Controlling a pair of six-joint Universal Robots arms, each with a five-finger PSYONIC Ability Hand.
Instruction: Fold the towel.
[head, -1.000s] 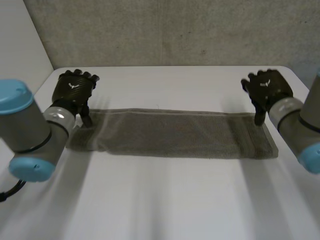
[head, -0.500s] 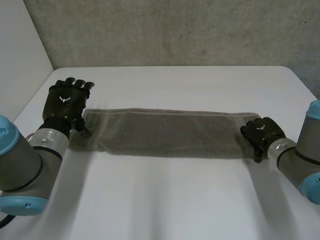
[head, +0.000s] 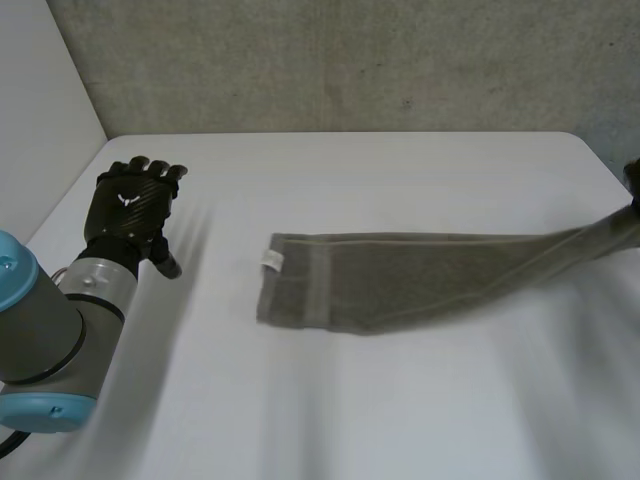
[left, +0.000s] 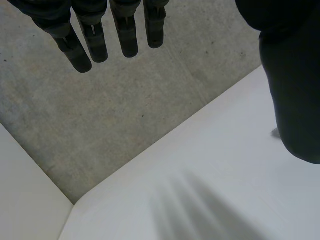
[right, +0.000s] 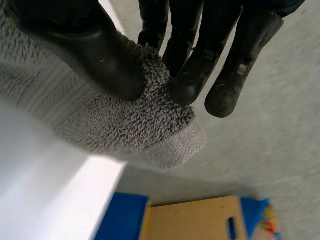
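The right hand (right: 95, 55) pinches one end of the towel (head: 400, 285) at 3 o'clock; the left hand (head: 130, 210), at 9 o'clock, is spread and empty

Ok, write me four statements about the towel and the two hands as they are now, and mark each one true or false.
1. The right hand pinches one end of the towel between thumb and fingers. True.
2. The left hand grips the towel's other end. False: its fingers are straight, it holds nothing, and it is apart from the towel.
3. A small white label sits at the towel's free end. True.
4. The towel lies folded end to end in the middle of the table. False: it stretches as one long strip from mid-table toward the right hand at the table's right side.
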